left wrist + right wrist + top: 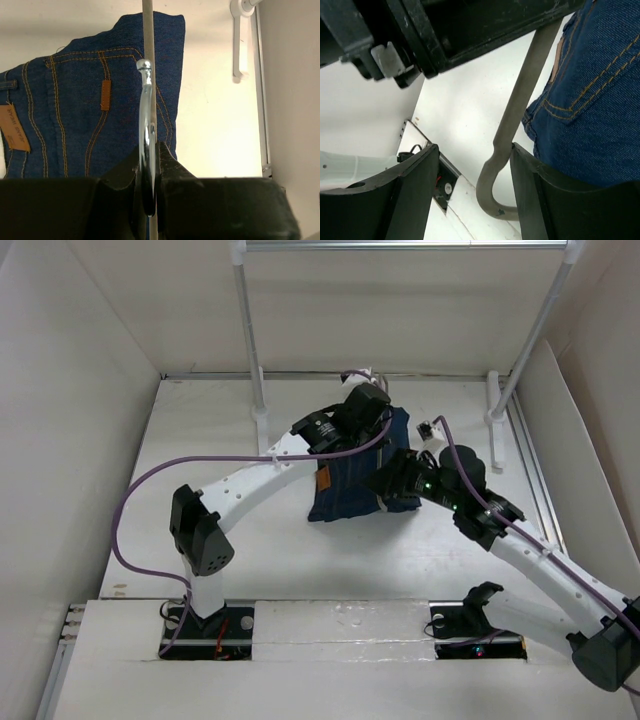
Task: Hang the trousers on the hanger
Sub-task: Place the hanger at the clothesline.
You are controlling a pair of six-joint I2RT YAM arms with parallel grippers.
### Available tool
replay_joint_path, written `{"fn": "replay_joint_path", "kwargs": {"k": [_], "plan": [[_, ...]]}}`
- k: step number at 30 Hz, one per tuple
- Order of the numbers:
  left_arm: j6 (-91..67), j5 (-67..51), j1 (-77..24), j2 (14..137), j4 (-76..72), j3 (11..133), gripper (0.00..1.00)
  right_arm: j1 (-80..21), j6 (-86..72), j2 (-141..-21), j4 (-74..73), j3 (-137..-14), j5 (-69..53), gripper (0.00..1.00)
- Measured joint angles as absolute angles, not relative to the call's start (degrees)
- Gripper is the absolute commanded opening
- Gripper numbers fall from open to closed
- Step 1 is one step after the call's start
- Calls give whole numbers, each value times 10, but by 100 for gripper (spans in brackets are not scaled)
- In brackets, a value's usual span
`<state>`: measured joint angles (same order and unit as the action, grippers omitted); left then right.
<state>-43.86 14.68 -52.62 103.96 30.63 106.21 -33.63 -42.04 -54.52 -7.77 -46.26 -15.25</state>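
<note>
The trousers [345, 490], dark blue denim with a tan waistband patch [14, 127], hang draped over the hanger above the table's middle. In the left wrist view my left gripper [148, 150] is shut on the hanger's shiny metal hook [145, 107], and the pale grey hanger bar [148, 40] runs straight up in front of the denim [75, 115]. In the right wrist view my right gripper [473, 147] stands open. The hanger's curved grey end [495, 187] lies between its fingers, against the right finger [540, 195]. Denim [600, 100] hangs just beyond that finger.
Two white rack poles [250, 330] [535, 335] rise at the back and carry a horizontal rail [400, 245]. A white rack foot [239, 45] stands at the back right. White walls close in left and right. The arm bases [205, 625] sit at the near edge.
</note>
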Motion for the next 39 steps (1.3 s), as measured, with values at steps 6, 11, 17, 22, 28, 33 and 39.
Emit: {"fn": "replay_joint_path", "kwargs": {"k": [6,11,17,22,28,33,39], "plan": [[-437,136,-525,1042,337,1084,0,-347,-432,-553,-81,-487,-93,56],[-437,132,-524,1042,362,1110,0,-352,-446,-570,-74,-487,-81,40],[-434,130,-523,1046,380,1129,0,-354,-467,-595,-62,-487,-86,4],[-424,131,-517,1060,402,1167,0,-347,-481,-606,-34,-486,-102,0],[-412,109,-500,1064,426,1214,6,-328,-537,-605,58,-468,-144,0],[-397,87,-489,1073,412,1264,41,-291,-599,-604,125,-466,-187,0],[-378,58,-483,1066,358,1292,63,-237,-664,-617,169,-466,-236,0]]}}
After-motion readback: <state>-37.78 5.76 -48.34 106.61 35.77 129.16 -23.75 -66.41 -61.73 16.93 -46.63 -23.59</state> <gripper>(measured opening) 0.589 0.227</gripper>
